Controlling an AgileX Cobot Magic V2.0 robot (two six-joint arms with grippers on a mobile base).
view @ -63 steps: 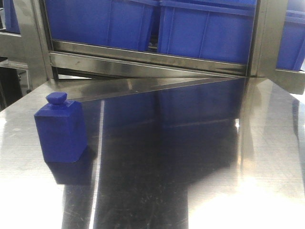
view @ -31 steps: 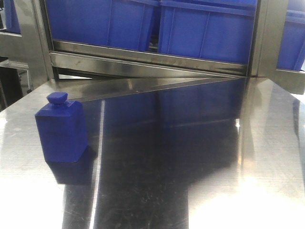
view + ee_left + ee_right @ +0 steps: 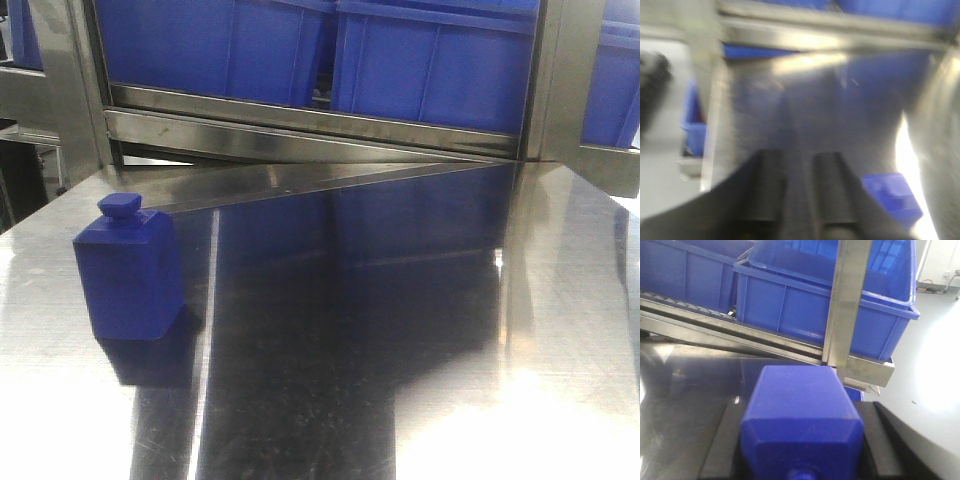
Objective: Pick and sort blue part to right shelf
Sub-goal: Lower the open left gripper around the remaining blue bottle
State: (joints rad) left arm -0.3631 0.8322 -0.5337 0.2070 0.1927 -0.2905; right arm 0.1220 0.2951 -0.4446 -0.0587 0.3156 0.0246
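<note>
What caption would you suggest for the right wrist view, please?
Right gripper holding a blue part, facing blue bins on steel shelving.

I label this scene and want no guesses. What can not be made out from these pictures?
Front view: the top edge cuts off the blue bins; the held blue part lies outside this frame.
Left wrist view: blur smears the loose blue part, so its shape is unclear.
Right wrist view: the held blue part, between the right fingers, is cut off by the bottom edge and hides the table beneath.
</note>
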